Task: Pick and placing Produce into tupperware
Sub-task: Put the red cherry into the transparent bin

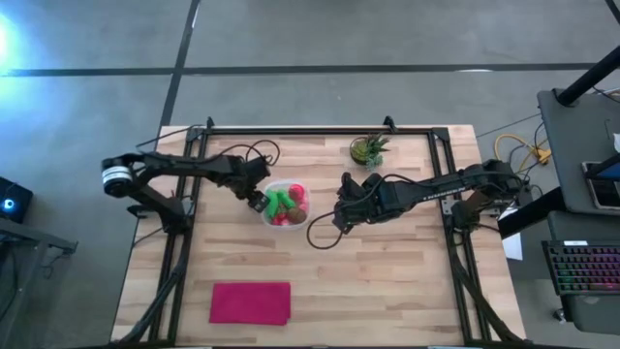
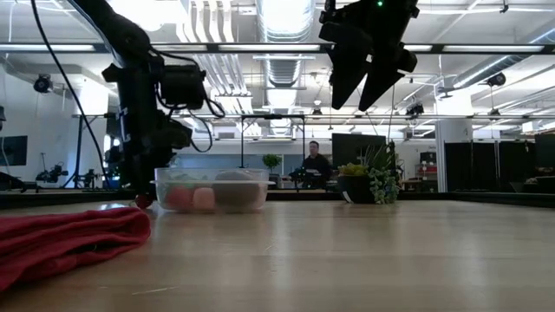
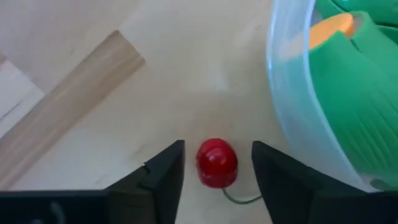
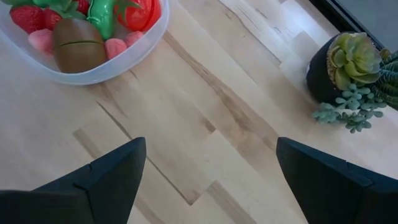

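Note:
The clear tupperware (image 1: 288, 225) stands at mid-table holding green pieces (image 1: 281, 202), a red ball (image 4: 140, 12), a brown kiwi (image 4: 78, 45) and pink berries (image 4: 115, 46). A small red cherry (image 3: 216, 165) with a green stem lies on the wood just outside the tupperware's left wall (image 3: 286, 112). My left gripper (image 3: 217, 149) is open and low at the table (image 1: 257, 201); its fingers stand on either side of the cherry with gaps showing. My right gripper (image 1: 341, 206) is open and empty, held high above the table (image 2: 368, 82), to the right of the tupperware.
A spiky green potted plant (image 1: 368, 150) stands at the far edge, right of centre. A flat magenta cloth (image 1: 250, 302) lies near the front left. A cable loop (image 1: 320, 235) hangs by the right arm. A person (image 2: 314, 163) sits far behind the table.

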